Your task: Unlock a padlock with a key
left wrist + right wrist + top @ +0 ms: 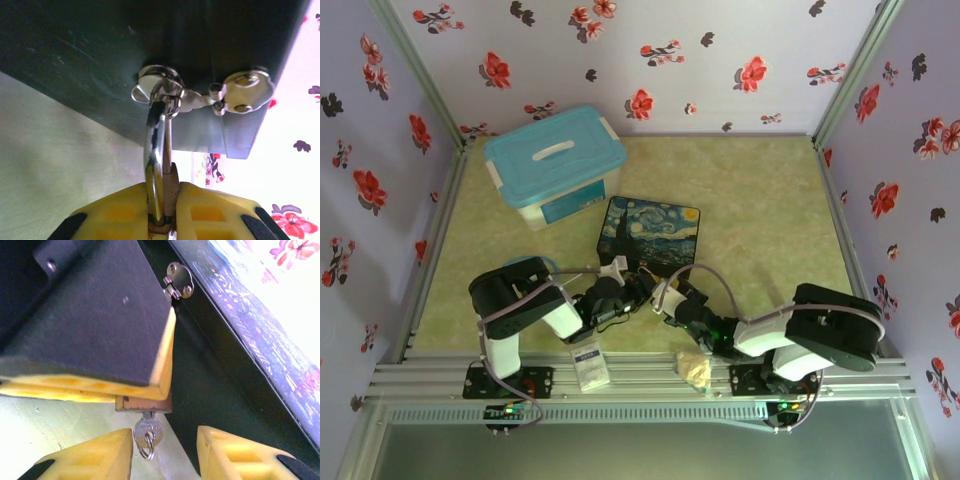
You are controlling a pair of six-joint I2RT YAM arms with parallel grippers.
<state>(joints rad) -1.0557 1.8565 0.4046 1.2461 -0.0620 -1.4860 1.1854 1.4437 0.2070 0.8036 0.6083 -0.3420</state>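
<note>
The padlock [171, 192] is a small brass body with its shackle pinched between my left gripper's [163, 186] yellow fingers, which are shut on it. Its silver shackle [156, 145] runs up through the metal hasp [165, 92] on the dark-blue painted box [650, 232]. From the right wrist view, the padlock's bottom edge [145, 403] shows below the left finger [90, 315]. The key [148, 431], silver-headed with a small ring, sticks out of it. My right gripper [164, 440] is open, its fingers either side of the key head, not touching it. Both grippers [642, 292] meet at the box's near edge.
A teal-lidded storage bin [555, 165] stands behind the box at the back left. A white card [588, 367] and a crumpled yellowish item [694, 370] lie on the near rail. Flowered walls close in three sides.
</note>
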